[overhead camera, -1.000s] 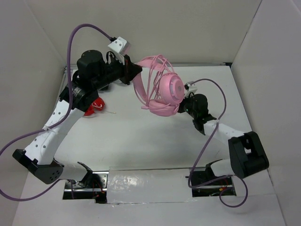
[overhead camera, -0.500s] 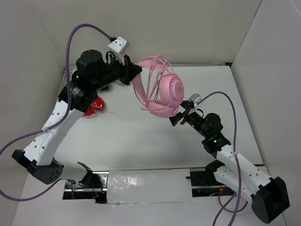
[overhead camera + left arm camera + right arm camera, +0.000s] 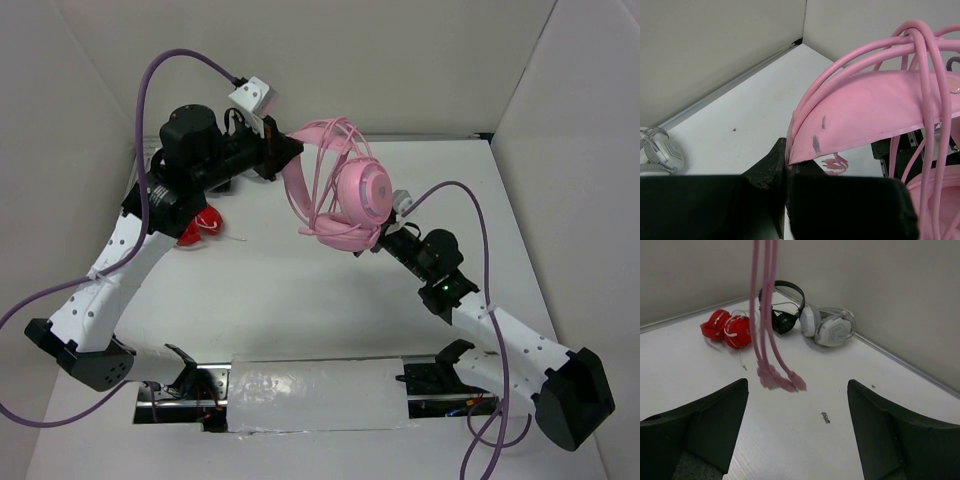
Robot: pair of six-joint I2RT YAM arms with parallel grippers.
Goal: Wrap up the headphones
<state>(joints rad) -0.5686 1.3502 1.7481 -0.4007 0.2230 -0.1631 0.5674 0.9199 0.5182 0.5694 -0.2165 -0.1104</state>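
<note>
While my left pincer [image 3: 283, 152] is keeping its jaws clamped on the headband [image 3: 875, 110], my right pincer [image 3: 385, 240] is coming back in under the earcups [image 3: 365, 190], jaws spreading wide and empty (going for the dangling cable [image 3: 765, 315] ends, I judge). The headphones [image 3: 345, 195] are hanging above the worktop [image 3: 280, 300], long axis running from the left pincer rightward, earcups lowest.

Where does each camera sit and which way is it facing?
Top external: above and behind the bases, looking down on the table; shows both arms, pink headphones.
Left wrist: looks along the shut left hand pinching the headband.
Right wrist: looks past the open right hand toward red headphones, white headphones.
Both wrists share the pink cable.
</note>
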